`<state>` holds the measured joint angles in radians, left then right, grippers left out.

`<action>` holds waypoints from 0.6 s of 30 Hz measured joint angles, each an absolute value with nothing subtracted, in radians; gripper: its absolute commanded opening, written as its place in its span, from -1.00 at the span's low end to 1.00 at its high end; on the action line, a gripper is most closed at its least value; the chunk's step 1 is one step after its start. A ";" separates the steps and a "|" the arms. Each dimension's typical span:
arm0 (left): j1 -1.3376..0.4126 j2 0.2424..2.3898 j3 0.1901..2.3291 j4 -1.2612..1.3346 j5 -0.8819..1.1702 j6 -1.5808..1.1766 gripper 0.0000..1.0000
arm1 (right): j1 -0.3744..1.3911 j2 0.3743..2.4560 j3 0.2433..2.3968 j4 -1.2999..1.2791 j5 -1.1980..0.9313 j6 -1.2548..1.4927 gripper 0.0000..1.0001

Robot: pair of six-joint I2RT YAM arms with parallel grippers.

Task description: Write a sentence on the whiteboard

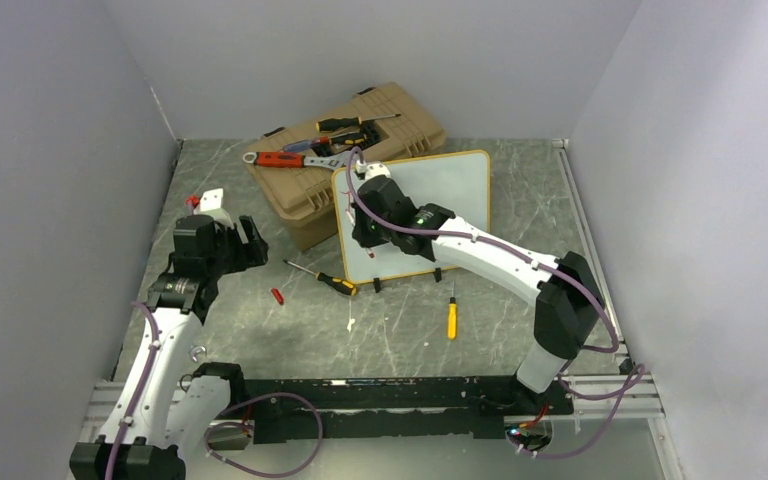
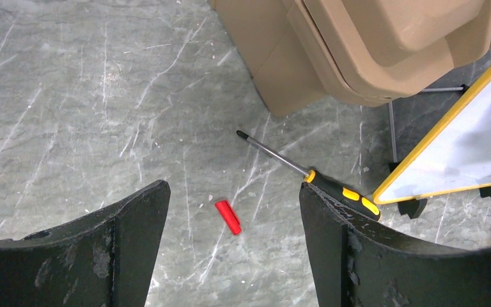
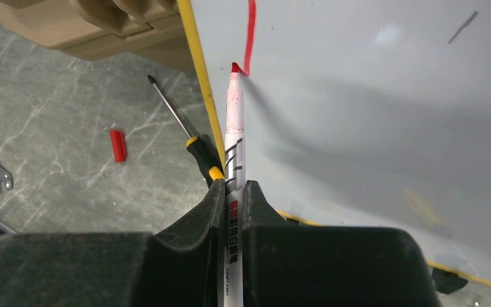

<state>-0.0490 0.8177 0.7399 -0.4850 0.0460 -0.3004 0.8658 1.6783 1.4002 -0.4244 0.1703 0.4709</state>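
Left gripper (image 2: 233, 189) hangs over the table (image 2: 70, 96), jaws apart. At centre, the whiteboard (image 1: 455, 185) stands beside a toolbox (image 1: 400, 115). Right gripper (image 3: 233, 192), clamped on a red marker (image 3: 235, 128), presses its tip near the board's left edge. The sentence (image 3: 250, 32), one stroke long, looks barely begun; more strokes come next.

Soft, even light from overhead keeps all three views bright, with only faint shadows on the worktop (image 1: 390, 335). In the right wrist view the marker (image 3: 234, 128) throws a wide, blurry shadow rightward across the whiteboard (image 3: 371, 160), which carries a pale glare patch near its top. The left gripper (image 2: 233, 188), close to the lens, shows dark with little detail.
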 measured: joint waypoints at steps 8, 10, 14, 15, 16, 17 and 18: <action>-0.049 0.815 0.739 -0.482 0.047 -0.300 0.59 | 0.866 1.654 1.369 -0.347 0.147 0.455 -1.00; -0.049 0.814 0.739 -0.482 0.047 -0.300 0.59 | 0.866 1.629 1.348 -0.334 0.152 0.455 -1.00; -0.049 0.814 0.739 -0.482 0.047 -0.300 0.59 | 0.866 1.586 1.331 -0.331 0.185 0.456 -1.00; -0.049 0.814 0.739 -0.482 0.047 -0.300 0.59 | 0.866 1.581 1.331 -0.330 0.197 0.456 -1.00; -0.049 0.814 0.739 -0.482 0.047 -0.300 0.59 | 0.866 1.579 1.331 -0.330 0.207 0.456 -1.00; -0.049 0.814 0.739 -0.482 0.047 -0.300 0.59 | 0.866 1.578 1.331 -0.331 0.213 0.456 -1.00; -0.049 0.814 0.739 -0.482 0.047 -0.300 0.59 | 0.866 1.578 1.331 -0.332 0.220 0.456 -1.00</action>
<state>-0.0490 0.8139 0.7395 -0.4824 0.0471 -0.3004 0.8658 1.5784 1.3312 -0.3325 0.2203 0.4564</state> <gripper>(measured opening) 0.796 0.094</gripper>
